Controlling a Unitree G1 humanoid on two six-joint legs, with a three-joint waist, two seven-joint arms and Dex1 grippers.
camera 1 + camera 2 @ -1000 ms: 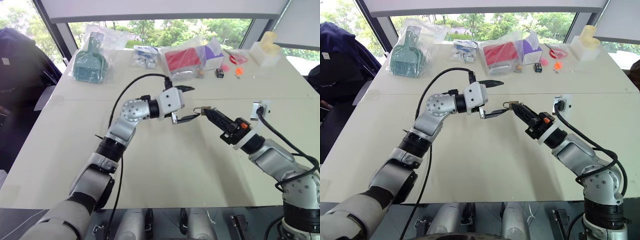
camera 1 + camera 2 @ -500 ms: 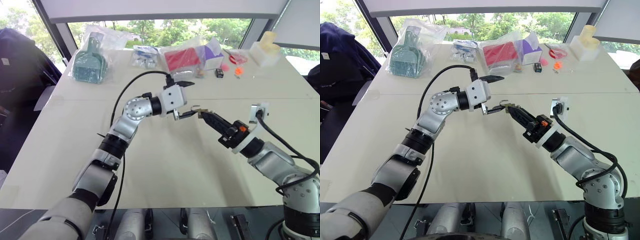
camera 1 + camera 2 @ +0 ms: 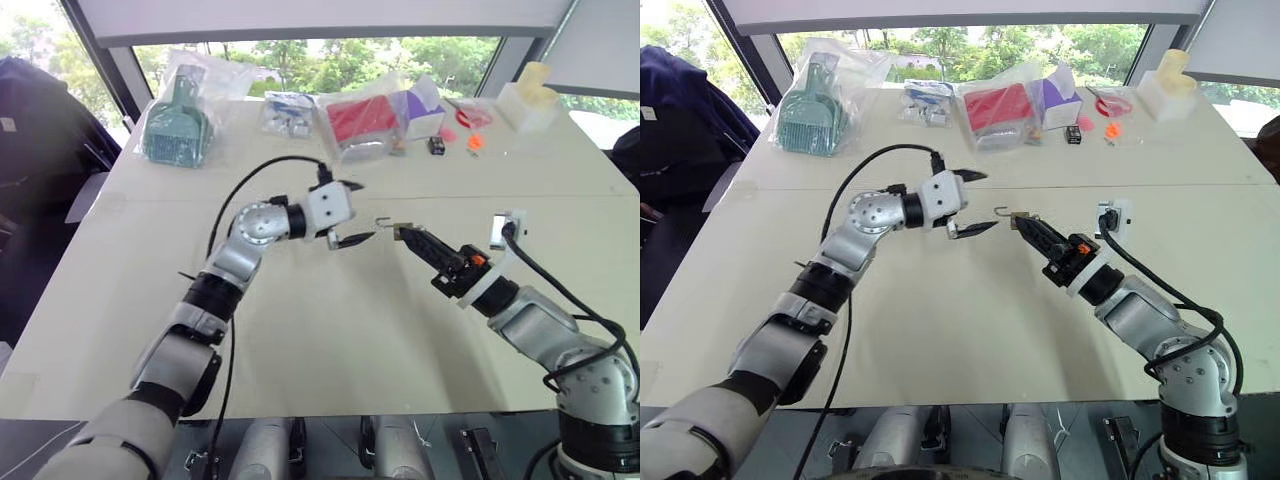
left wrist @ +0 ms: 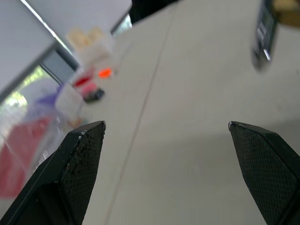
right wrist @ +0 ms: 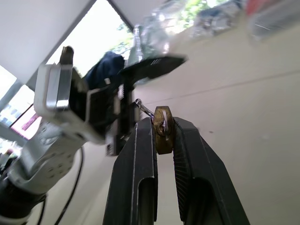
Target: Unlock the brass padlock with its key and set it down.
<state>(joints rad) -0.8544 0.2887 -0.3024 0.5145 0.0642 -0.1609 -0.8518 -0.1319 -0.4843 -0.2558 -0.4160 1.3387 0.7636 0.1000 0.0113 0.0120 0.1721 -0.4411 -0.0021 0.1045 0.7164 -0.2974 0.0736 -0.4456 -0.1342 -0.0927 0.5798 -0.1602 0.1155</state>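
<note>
Table: large flat cream-white tabletop [image 3: 330,340], bare beneath both arms.
Left gripper [image 3: 967,203]: black fingers spread wide, empty, just beside the padlock.
Right gripper [image 5: 163,129]: fingers clamped on the small yellow-brass padlock [image 5: 162,129], held above the table; silvery shackle [image 3: 1004,211] points toward the left gripper.

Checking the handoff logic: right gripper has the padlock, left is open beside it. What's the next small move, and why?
Probably lower the right gripper to the table and release. It is shut on the brass padlock, whose shackle juts out sideways, apparently open. The left gripper stands open, empty and apart from it.
</note>
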